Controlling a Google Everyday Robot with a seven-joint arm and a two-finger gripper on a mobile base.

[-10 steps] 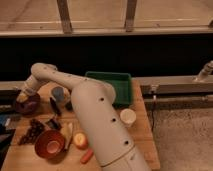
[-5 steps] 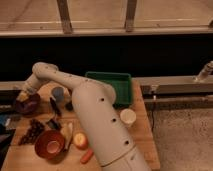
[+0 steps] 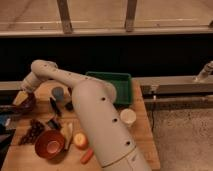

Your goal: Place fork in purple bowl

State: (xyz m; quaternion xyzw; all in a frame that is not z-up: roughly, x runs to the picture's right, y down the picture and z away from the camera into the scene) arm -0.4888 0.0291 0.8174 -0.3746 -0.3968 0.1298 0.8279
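One arm reaches left across the table (image 3: 145, 132); our tool (image 3: 21, 99) hangs directly over the purple bowl (image 3: 25, 106). Its jaws are open, but we cannot make out the fork.

I see the gripper (image 3: 21, 99) at the table's (image 3: 142, 135) nine o'clock edge, directly over the purple bowl (image 3: 22, 106). The orange bowl (image 3: 49, 144) sits at seven o'clock, the green tray (image 3: 112, 86) at twelve.
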